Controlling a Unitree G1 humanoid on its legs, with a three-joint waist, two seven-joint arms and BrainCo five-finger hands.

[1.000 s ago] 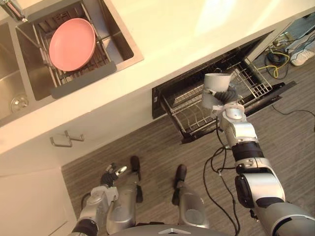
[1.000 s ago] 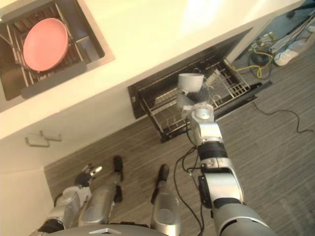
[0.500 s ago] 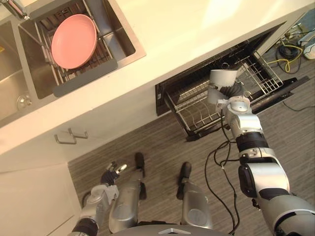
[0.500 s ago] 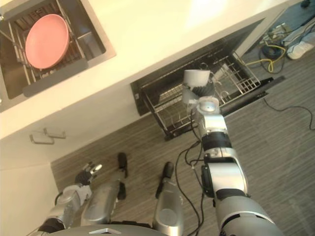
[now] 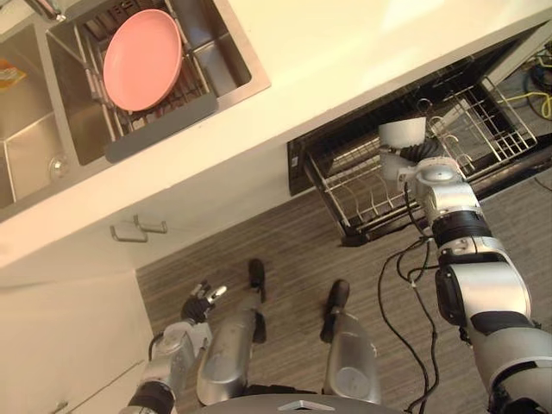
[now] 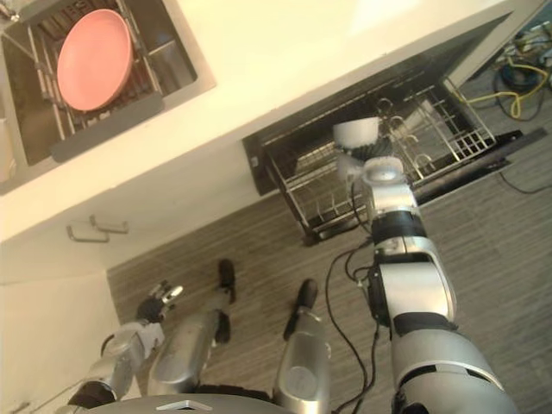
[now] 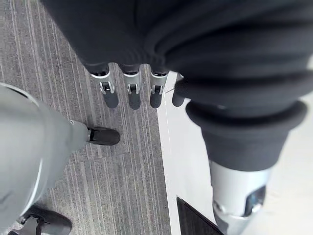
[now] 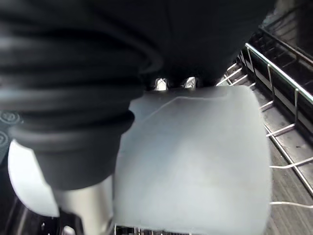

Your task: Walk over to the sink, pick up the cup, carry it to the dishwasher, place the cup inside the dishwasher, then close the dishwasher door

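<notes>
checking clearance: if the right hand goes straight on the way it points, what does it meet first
Probably the rack's wires: the right hand, shut on the cup, points into the pulled-out rack, and the cup would touch first. Depth is unclear.

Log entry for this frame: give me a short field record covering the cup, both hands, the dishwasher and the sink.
cup: white, held over the pulled-out rack; contact with the rack cannot be told
right robot hand: fingers curled round the cup
left robot hand: hanging low near the floor, fingers straight, holding nothing
dishwasher door: open
sink: holds a pink plate
task stage: cup not yet released, door not yet closed
</notes>
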